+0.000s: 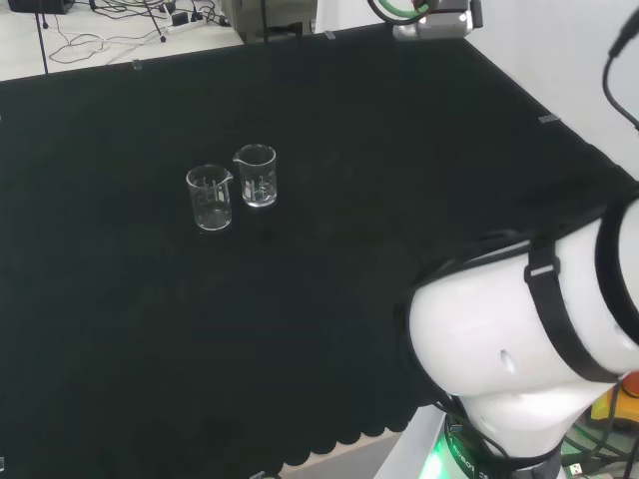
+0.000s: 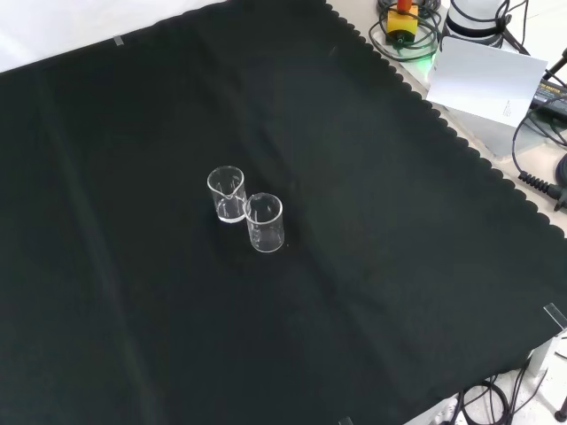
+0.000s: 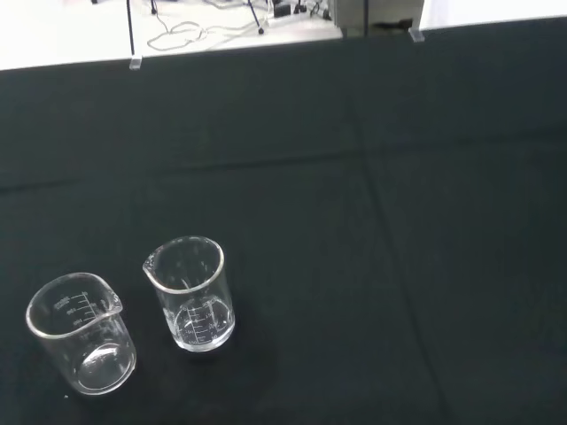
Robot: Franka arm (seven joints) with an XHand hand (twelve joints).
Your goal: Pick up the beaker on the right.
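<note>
Nearest, head view: white arm links (image 1: 529, 339) at lower right, strapped in black. Black cloth (image 1: 329, 329) covers the bench, scalloped along its near edge.

Mid-cloth: two clear glass beakers, upright, printed scales, a little clear liquid in the right one.
- Left beaker (image 1: 209, 198), slightly nearer in the head view, spout toward its neighbour.
- Right beaker (image 1: 257, 176), just beside it and slightly farther; the two are very close, contact not certain. Front view: right beaker (image 2: 227, 194) sits higher, left beaker (image 2: 265, 222) lower.

Farther off: cloth edge, then pale floor with cables (image 1: 110, 30).

Hand: whether its fingers are wide or closed cannot be told.
</note>
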